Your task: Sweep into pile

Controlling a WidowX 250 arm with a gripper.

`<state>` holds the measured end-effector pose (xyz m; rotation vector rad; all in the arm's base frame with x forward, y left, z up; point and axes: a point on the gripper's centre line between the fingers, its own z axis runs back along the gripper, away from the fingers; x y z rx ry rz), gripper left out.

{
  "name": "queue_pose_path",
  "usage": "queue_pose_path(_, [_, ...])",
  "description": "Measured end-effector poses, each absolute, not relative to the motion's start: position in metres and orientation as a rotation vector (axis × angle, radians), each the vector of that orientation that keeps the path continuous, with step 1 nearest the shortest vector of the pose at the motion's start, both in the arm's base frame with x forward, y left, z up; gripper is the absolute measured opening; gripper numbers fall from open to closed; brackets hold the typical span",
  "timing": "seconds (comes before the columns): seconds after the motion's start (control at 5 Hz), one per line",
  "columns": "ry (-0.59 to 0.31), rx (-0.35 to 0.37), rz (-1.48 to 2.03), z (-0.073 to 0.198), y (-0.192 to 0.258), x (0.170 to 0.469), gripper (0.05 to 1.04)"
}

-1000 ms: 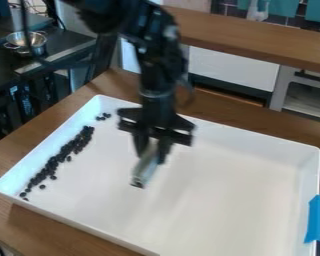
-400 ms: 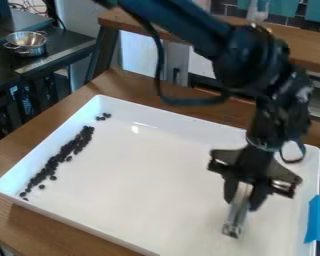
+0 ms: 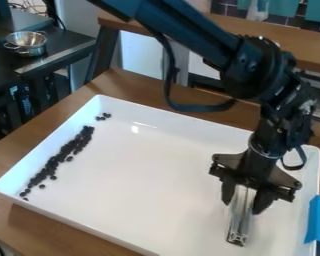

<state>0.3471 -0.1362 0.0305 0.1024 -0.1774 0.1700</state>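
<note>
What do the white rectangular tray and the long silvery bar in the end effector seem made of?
Tray: glossy, probably plastic, possibly enamel; its smooth surface throws back a small bright glint.
Bar: likely metal, perhaps aluminium, satin-finished, going by the grey sheen along its length and its squared-off end.

Soft, bright light leaves small glare [image 3: 134, 129] on the tray [image 3: 156, 175].

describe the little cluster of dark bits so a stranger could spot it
Find the white tray on the wooden table. Follow its left wall to the far corner. The little cluster lies just there, a few bits set apart from the long dark strip.
</note>
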Motion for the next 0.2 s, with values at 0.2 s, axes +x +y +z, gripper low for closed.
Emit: queue_pose_path(0.2, [-0.177, 0.002, 0.171, 0.0716, -0.1247, 0.3478, 0.977])
